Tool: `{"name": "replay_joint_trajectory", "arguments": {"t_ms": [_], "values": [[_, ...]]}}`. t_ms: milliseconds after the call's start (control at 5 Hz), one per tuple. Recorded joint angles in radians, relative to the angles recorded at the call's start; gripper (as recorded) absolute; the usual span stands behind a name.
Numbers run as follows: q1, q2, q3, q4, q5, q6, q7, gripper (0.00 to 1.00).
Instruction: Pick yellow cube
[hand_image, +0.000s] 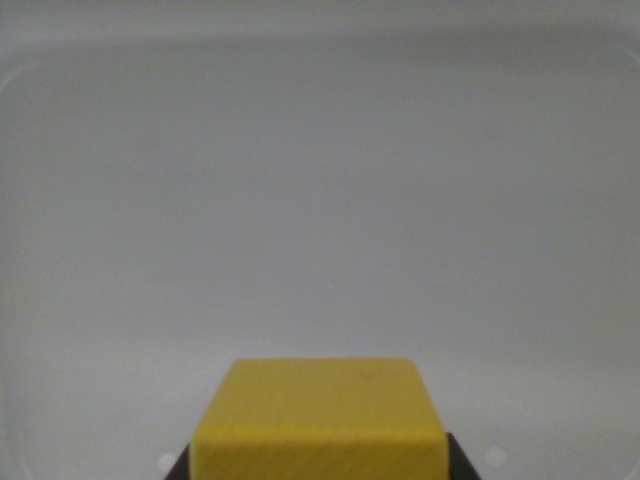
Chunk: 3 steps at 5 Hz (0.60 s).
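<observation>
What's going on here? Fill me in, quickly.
This is the view from the robot arm's wrist camera. A yellow cube sits at the bottom centre of the picture, with dark parts of the gripper showing at both of its lower corners, so the cube appears to sit between the fingers. They press on it. Behind it is a plain pale grey surface, faintly outlined like a shallow tray, with nothing else visible on it.

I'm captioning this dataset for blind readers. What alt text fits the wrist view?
A yellow cube fills the bottom centre of the wrist view, with dark pincer parts showing at both of its lower corners. Behind it lies a plain, pale grey surface, slightly blurred, with nothing else on it.
</observation>
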Motion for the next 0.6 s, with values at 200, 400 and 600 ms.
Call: {"name": "replay_joint_trajectory", "arguments": {"t_ms": [200,400,600], "values": [[0.0000,0.000,0.000,0.000,0.0000,0.000,0.000,1.00],[0.0001,-0.008,0.000,0.016,-0.0008,0.025,0.001,1.00],[0.0001,-0.008,0.000,0.016,-0.0008,0.025,0.001,1.00]]}}
